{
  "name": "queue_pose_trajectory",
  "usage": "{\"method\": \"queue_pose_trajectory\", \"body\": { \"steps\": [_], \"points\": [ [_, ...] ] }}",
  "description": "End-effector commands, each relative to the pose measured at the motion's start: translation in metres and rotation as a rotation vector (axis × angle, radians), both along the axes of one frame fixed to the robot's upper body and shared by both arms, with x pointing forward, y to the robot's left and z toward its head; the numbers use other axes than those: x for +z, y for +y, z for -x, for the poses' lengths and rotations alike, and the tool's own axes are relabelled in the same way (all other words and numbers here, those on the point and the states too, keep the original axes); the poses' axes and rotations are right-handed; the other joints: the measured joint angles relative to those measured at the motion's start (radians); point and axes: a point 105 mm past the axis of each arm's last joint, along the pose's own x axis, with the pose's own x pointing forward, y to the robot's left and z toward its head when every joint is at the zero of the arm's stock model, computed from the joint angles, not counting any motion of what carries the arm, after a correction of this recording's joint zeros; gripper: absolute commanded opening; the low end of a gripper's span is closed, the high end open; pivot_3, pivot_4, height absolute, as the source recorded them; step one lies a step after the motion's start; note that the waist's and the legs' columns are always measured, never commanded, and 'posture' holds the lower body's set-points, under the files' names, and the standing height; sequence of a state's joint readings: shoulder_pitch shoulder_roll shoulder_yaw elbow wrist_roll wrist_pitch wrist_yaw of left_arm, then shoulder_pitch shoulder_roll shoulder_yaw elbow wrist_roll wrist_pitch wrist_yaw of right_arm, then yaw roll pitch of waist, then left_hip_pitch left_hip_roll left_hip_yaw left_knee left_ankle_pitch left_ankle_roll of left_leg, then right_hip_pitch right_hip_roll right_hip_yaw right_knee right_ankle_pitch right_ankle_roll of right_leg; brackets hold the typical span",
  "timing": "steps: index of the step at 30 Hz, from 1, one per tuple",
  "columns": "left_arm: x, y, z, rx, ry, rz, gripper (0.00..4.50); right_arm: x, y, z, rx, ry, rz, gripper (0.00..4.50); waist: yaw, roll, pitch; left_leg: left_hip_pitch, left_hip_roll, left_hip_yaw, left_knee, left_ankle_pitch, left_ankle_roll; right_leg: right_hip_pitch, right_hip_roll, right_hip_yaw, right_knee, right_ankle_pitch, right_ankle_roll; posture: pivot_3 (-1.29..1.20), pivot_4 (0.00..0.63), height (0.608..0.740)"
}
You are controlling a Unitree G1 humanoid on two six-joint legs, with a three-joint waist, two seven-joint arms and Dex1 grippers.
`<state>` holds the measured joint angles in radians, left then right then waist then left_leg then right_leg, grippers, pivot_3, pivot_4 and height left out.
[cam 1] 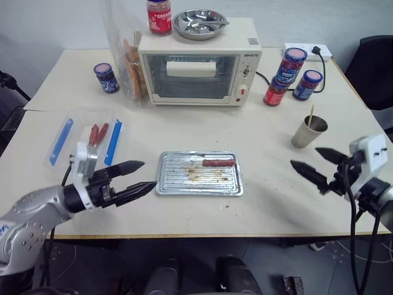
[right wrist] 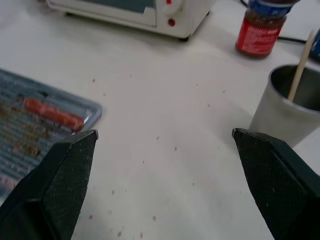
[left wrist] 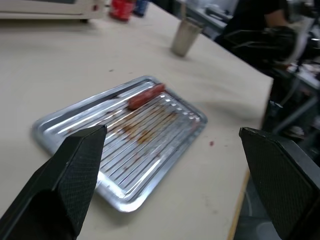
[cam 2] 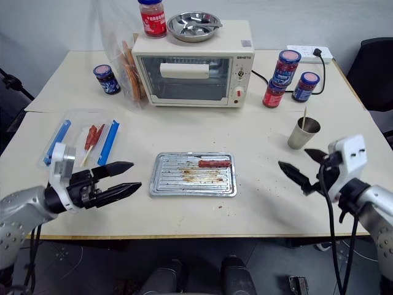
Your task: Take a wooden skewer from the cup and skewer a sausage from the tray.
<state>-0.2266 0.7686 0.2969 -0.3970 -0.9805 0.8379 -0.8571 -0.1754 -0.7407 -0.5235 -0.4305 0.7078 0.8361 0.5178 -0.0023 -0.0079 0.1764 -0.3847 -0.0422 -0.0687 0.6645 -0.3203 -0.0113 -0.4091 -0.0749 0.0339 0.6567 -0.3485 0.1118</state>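
**Clearance around cup and tray**

Bare surface (cam 1: 270, 184) lies between tray (cam 1: 199, 174) and cup (cam 1: 309, 131); passage there is open. Behind the cup stand three jars (cam 1: 293, 75), with the toaster oven (cam 1: 198, 67) behind the tray. Left of the tray sits a clear plastic tray (cam 1: 86, 138). The tray's near edge is unobstructed.

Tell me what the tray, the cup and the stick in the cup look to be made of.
Tray: bright silvery metal, ridged floor mirroring light, brown grease stains.
Cup: dull silver-grey metal, probably brushed steel, with soft reflections.
Skewer: pale tan, matte, most likely wood or bamboo.
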Motion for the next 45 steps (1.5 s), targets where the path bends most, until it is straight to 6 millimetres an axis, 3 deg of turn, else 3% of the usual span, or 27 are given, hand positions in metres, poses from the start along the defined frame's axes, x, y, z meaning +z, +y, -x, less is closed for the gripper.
{"method": "queue_pose_trajectory", "body": {
  "steps": [1,9,15,18,30,33,39,45],
  "points": [
    [0.015,-0.023,-0.004,-0.168,-0.016,0.000,4.48,0.013,-0.010,-0.024,-0.090,-0.029,0.031,4.50,-0.002,0.000,0.000,0.000,0.000,0.000,0.000,0.000,0.000,0.000,0.000,0.000,0.000,0.000,0.000,0.00,0.150,0.740],
    [0.035,-0.077,-0.031,-0.362,-0.137,-0.043,4.48,0.018,-0.026,-0.088,-0.258,-0.054,0.044,4.50,-0.004,0.000,0.000,-0.002,0.000,0.001,0.000,0.001,-0.001,-0.003,0.001,0.000,0.002,0.000,0.000,0.00,0.150,0.740],
    [0.034,-0.091,-0.039,-0.379,-0.184,-0.057,4.50,0.019,-0.039,-0.111,-0.333,-0.075,0.021,3.23,-0.011,0.000,0.000,-0.003,0.000,0.003,0.000,0.001,-0.001,-0.005,0.001,0.000,0.003,0.000,0.000,0.00,0.150,0.740],
    [0.034,-0.092,-0.039,-0.378,-0.192,-0.056,4.50,0.017,-0.038,-0.117,-0.332,-0.070,0.006,2.54,-0.021,0.000,0.000,-0.003,0.000,0.003,0.000,0.001,-0.001,-0.005,0.001,0.000,0.004,0.000,0.000,0.00,0.150,0.740],
    [0.030,-0.094,-0.043,-0.361,-0.211,-0.067,4.50,0.010,-0.028,-0.128,-0.308,-0.058,-0.021,2.54,-0.028,0.000,0.000,-0.003,0.001,0.002,0.001,0.001,-0.001,-0.005,0.002,0.000,0.005,0.000,0.000,0.00,0.150,0.740],
    [0.030,-0.095,-0.043,-0.358,-0.217,-0.067,4.50,0.010,-0.027,-0.131,-0.311,-0.064,-0.033,1.99,-0.028,0.000,0.000,-0.003,0.001,0.002,0.001,0.001,-0.001,-0.005,0.001,0.000,0.005,0.000,0.000,0.00,0.150,0.740],
    [0.031,-0.095,-0.045,-0.349,-0.226,-0.065,4.50,0.009,-0.026,-0.131,-0.308,-0.066,-0.027,0.35,-0.028,0.000,0.000,-0.003,0.001,0.002,0.001,0.001,-0.001,-0.005,0.001,0.000,0.005,0.000,0.000,0.00,0.150,0.740],
    [0.029,-0.091,-0.048,-0.313,-0.230,-0.070,4.50,0.019,-0.029,-0.123,-0.322,-0.110,0.006,0.29,-0.028,0.000,0.000,-0.003,0.001,0.002,0.001,0.001,-0.001,-0.005,0.001,0.000,0.006,0.000,0.000,0.00,0.150,0.740]
  ]
}}
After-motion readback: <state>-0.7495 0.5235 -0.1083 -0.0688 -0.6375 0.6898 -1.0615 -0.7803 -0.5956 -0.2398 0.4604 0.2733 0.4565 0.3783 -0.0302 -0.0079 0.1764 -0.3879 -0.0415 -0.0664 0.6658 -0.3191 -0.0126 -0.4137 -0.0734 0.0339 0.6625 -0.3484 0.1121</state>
